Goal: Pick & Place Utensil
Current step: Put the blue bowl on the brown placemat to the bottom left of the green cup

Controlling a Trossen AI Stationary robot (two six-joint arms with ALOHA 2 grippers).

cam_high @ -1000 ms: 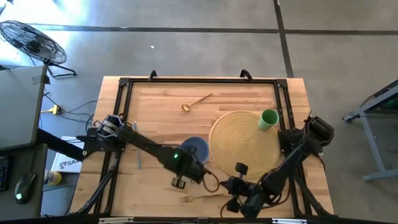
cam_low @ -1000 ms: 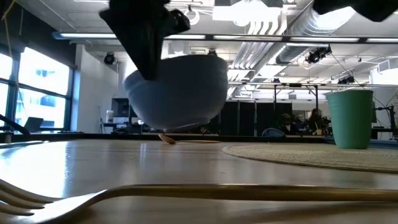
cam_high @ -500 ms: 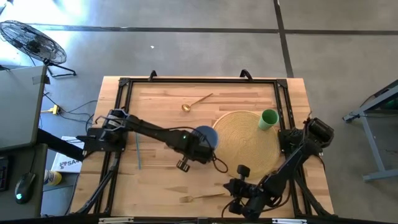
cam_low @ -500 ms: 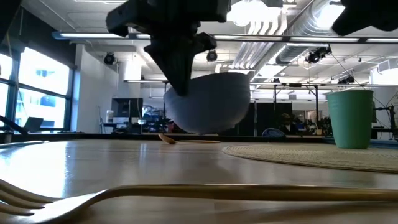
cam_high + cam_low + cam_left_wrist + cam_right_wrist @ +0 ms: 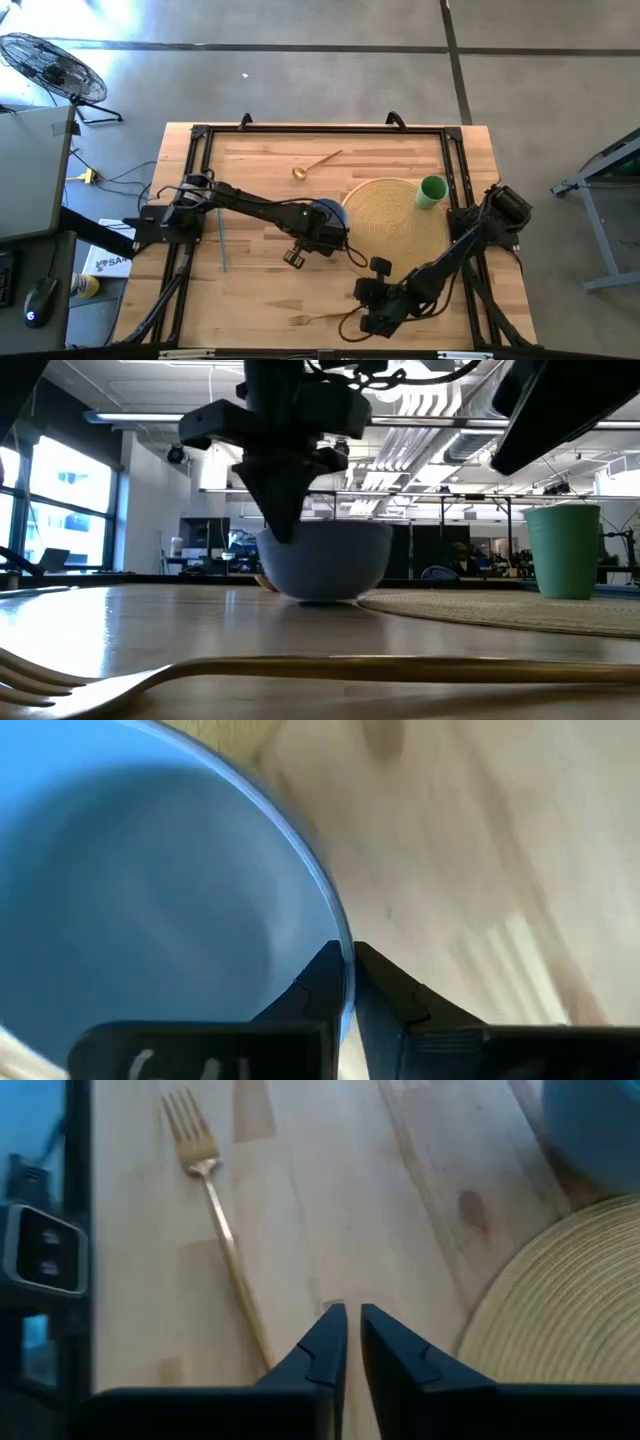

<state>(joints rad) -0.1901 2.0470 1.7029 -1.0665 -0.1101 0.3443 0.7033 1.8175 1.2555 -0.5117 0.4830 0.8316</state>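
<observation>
The slim gold metal fork (image 5: pixel 325 317) lies flat near the wooden desk's (image 5: pixel 250 170) front edge, its long axis running left-right. The right hand (image 5: pixel 366 310), fingers nearly together and empty, hovers just beside its handle end, nearer than the left hand (image 5: pixel 322 238), which pinches the blue bowl's (image 5: pixel 333 213) rim.

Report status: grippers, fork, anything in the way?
Left gripper pinching blue bowl rim. Right gripper shut, empty, beside fork. Path clear.

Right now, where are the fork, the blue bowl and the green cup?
fork (image 5: pixel 228 1255): right wrist view, middle of handle.
blue bowl (image 5: pixel 325 560): low view, outer side.
green cup (image 5: pixel 432 190): high view, open top.
</observation>
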